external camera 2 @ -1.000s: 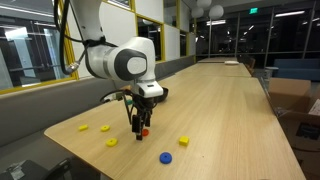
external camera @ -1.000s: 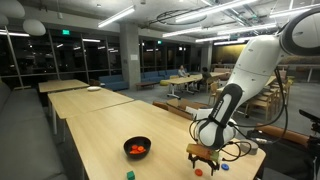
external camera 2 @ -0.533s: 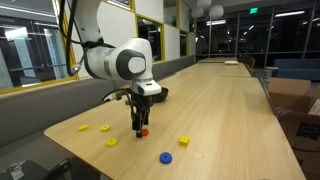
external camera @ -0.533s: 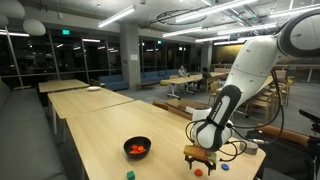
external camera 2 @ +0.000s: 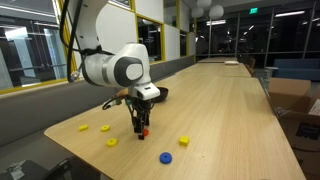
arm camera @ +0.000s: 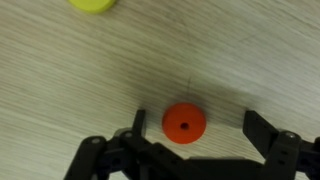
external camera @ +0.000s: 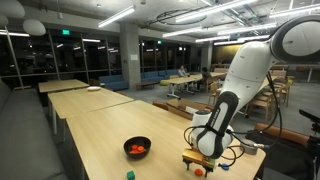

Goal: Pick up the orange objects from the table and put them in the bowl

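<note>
In the wrist view a small orange round piece (arm camera: pixel 185 123) with a centre hole lies on the pale wood table (arm camera: pixel 80 80), between the two black fingers of my open gripper (arm camera: pixel 200 125); it sits nearer one finger and the fingers do not touch it. In both exterior views the gripper (external camera: pixel 201 166) (external camera 2: pixel 140 128) is down at the table top over this orange piece (external camera 2: pixel 144 131) (external camera: pixel 199 171). The black bowl (external camera: pixel 137 148) stands apart from the gripper and holds orange pieces (external camera: pixel 138 150). The bowl is mostly hidden behind the arm in an exterior view.
Yellow pieces lie on the table (external camera 2: pixel 83 127) (external camera 2: pixel 104 127) (external camera 2: pixel 111 142) (external camera 2: pixel 184 141) (arm camera: pixel 92 4). A blue piece (external camera 2: pixel 165 157) lies near the table's front edge. A small green piece (external camera: pixel 129 175) and a blue one (external camera: pixel 224 168) sit near the edge.
My gripper has stayed low over the orange piece and shifted slightly. The pieces and the bowl have not moved.
</note>
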`<state>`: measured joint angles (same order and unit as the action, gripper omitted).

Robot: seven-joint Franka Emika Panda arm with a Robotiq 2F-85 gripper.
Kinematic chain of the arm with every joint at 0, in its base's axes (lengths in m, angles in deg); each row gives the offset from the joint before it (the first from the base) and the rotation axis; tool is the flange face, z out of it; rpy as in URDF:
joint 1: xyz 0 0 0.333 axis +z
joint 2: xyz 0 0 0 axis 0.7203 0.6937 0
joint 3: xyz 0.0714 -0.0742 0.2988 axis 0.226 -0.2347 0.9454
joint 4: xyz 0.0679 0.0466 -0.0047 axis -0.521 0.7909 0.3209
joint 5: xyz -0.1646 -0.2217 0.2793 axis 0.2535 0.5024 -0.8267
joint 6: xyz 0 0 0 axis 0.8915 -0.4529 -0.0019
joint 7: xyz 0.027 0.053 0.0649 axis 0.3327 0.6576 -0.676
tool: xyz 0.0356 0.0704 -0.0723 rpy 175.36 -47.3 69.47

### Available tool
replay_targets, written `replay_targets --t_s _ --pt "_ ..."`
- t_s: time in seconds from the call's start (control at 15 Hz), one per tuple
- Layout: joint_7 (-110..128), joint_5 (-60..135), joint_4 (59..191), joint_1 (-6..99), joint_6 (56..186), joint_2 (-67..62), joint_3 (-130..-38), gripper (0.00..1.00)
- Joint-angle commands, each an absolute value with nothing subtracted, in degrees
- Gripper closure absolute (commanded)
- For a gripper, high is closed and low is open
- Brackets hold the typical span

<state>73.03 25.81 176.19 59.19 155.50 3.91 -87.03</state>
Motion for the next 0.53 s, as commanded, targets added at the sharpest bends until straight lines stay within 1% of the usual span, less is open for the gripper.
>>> replay_targets --t_s 0.0,0.47 --pt "74.7 26.7 176.4 62.2 158.6 4.7 -89.8 0.00" --pt "75.2 27.2 176.7 66.1 159.3 4.0 -93.5 0.00"
